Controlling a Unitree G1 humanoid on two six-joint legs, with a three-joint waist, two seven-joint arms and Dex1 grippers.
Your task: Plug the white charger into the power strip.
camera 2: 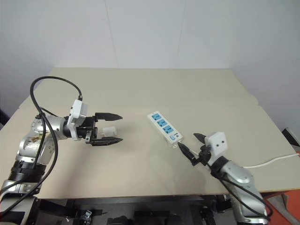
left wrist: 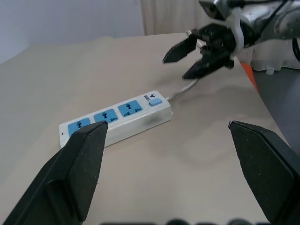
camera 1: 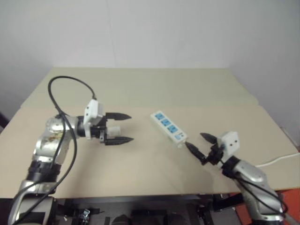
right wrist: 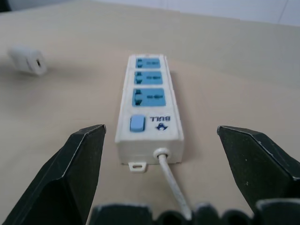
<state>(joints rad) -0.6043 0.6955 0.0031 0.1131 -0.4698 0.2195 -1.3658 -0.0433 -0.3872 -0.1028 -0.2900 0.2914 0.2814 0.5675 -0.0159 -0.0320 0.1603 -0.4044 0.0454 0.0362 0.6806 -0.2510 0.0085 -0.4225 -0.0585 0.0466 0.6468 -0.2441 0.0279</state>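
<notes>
Lying flat near the middle of the tan table (camera 1: 140, 89), the power strip (camera 1: 168, 126) sits at a slant, three blue sockets in a row, all bare, blue switch at the end nearest the right arm. Thin white cord (right wrist: 172, 187) leaves that same end and runs toward the right gripper (camera 1: 199, 144).

The white charger (camera 2: 109, 131) is on the tabletop on the left side, well apart from the strip, not plugged in. Seen from the head, it sits in the gap between the left gripper's (camera 2: 108, 128) two black fingers, but the fingers are spread wide with space on both sides of it, so it is not gripped. Whether it touches the palm, cannot tell. In the right wrist view the charger (right wrist: 28, 60) shows small and off to the side of the strip (right wrist: 149, 112).

Left gripper: released, jaws wide, pointing across the table toward the strip. Empty.

Right gripper: also released, jaws wide apart, nothing between them. It is low over the table just beside the switch end of the strip, with the cord passing under the gap between the fingers. No contact with the strip body that I can see.

The same white cord (camera 1: 276, 161) trails off the table's right edge.
</notes>
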